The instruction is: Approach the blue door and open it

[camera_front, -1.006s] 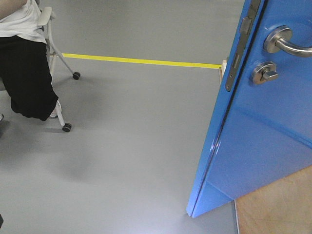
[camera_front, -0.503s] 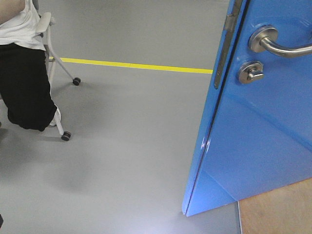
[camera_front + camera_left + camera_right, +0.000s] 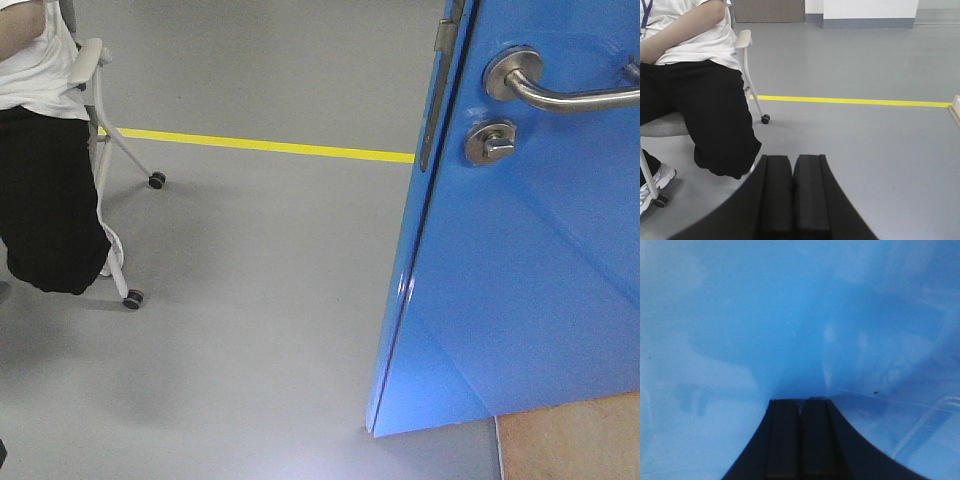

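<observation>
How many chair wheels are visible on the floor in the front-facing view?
2. One chair wheel sits nearer the yellow line; the other is closer to the camera, beside the seated person's leg. More may be hidden behind the person.

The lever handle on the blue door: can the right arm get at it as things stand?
Probably not yet. The right end effector is shut, its tips against the blue door panel; the lever handle is not in its view.

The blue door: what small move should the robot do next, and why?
Probably keep pushing forward gently with the right gripper. Its jaws are shut and its tip looks pressed against, or very near, the blue door. The door stands ajar, with its latch edge free and open grey floor on its far side. The left gripper is shut and idle.
</observation>
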You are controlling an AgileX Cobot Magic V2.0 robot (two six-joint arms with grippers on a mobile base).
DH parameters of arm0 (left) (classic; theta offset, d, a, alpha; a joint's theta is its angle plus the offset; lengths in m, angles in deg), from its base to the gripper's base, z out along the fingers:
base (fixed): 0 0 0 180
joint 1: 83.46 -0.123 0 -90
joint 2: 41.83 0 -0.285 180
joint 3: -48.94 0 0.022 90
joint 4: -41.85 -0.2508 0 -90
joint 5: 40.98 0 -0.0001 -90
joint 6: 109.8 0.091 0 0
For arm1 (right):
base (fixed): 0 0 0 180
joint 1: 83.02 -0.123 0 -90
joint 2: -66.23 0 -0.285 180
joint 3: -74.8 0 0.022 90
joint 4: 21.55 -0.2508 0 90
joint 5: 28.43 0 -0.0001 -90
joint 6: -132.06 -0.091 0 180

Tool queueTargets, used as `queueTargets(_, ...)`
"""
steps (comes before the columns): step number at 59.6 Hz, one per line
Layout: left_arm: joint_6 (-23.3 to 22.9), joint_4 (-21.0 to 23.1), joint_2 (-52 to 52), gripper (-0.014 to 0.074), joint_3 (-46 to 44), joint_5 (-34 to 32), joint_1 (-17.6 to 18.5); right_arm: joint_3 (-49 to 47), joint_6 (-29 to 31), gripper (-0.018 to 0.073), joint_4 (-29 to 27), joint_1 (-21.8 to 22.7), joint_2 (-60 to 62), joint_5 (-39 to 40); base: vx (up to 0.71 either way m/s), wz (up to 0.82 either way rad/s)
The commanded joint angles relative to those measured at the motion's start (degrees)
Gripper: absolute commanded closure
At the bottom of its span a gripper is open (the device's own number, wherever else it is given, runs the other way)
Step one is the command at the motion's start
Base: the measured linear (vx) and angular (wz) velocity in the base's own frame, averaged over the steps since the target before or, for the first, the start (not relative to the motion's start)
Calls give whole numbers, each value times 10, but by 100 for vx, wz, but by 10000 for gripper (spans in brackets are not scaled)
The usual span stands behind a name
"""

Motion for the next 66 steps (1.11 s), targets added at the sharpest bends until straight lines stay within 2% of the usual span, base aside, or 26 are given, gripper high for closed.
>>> queueTargets(1,-2,3,9,526,-20,-43,3,-16,8,564,-35,-1,14,42,16,4)
queueTargets(66,-2,3,9,526,-20,-43,3,-16,10,564,-35,-1,14,42,14,-2)
